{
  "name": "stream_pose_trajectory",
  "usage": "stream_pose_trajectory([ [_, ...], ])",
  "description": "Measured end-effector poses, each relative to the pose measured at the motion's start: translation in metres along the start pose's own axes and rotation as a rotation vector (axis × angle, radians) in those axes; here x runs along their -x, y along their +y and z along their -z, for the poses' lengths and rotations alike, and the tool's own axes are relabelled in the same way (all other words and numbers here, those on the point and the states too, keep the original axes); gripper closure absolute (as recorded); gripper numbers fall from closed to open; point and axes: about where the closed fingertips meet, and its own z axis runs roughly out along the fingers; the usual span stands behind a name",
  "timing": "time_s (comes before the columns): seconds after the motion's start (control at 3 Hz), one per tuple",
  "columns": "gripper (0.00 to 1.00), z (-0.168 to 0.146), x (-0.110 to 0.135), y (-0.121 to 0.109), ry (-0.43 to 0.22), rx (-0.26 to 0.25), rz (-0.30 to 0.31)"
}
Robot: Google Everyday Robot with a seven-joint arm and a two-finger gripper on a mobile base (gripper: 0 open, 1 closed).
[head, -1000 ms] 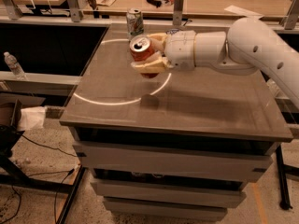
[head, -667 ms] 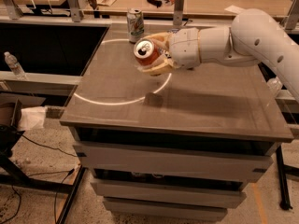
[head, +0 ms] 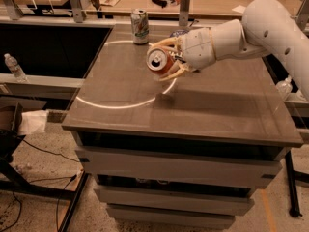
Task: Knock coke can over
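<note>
The red coke can [head: 156,60] is in my gripper [head: 162,62], tipped on its side with its silver top and pull tab facing the camera. It hangs a little above the brown table top [head: 207,105], with its shadow below it. The gripper's tan fingers [head: 166,42] close over and under the can. The white arm reaches in from the upper right.
A pale silver-green can [head: 139,26] stands upright at the table's back edge, left of the gripper. A dark blue chip bag [head: 177,33] peeks out behind the wrist. A white arc is marked on the table. A water bottle [head: 14,67] stands on a ledge at the left.
The gripper has turned the coke can, so the can has gone from near upright to lying tilted with its top toward the camera.
</note>
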Motion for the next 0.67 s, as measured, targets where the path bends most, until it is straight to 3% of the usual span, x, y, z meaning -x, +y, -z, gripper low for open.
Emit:
stream_pose_trajectory([
  [0.33,1.0,0.009,0.0001,0.0095,0.081,0.107,0.137],
  [0.67,1.0,0.0092,-0.0032,0.012,0.097,0.121,0.15],
])
